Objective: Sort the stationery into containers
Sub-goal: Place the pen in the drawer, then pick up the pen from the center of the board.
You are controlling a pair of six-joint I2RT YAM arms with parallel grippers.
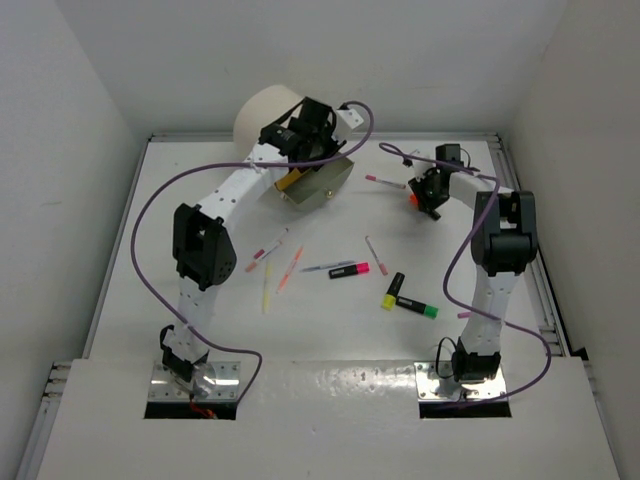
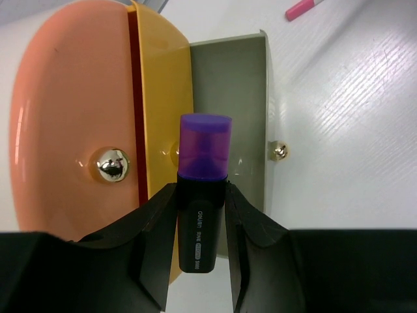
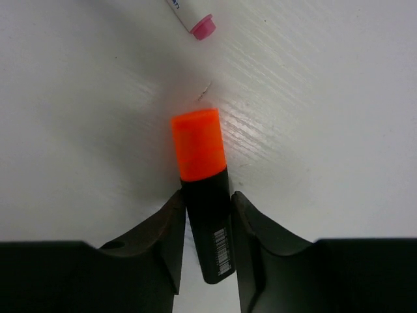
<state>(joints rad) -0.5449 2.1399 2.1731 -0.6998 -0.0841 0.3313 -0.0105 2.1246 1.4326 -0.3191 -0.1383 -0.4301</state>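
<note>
My left gripper (image 2: 202,189) is shut on a black highlighter with a purple cap (image 2: 203,195), cap pointing away. It hangs over the cabinet (image 1: 265,110), in front of the pink-peach drawer (image 2: 65,117), the yellow-orange drawer (image 2: 163,98) and a pulled-out grey drawer (image 2: 228,85). At the back right, my right gripper (image 3: 205,195) has both fingers against the black body of an orange-capped highlighter (image 3: 199,147). Whether that one rests on the table I cannot tell. Highlighters with a pink cap (image 1: 350,270), a yellow cap (image 1: 392,292) and a green cap (image 1: 418,308) lie mid-table.
Thin pens lie scattered: a pink one (image 1: 268,250), an orange-pink one (image 1: 290,268), a yellow one (image 1: 266,288), another pink one (image 1: 376,255). A pink-tipped pen (image 3: 192,16) lies just beyond the right gripper. Purple cables (image 1: 150,250) loop beside both arms. White walls bound the table.
</note>
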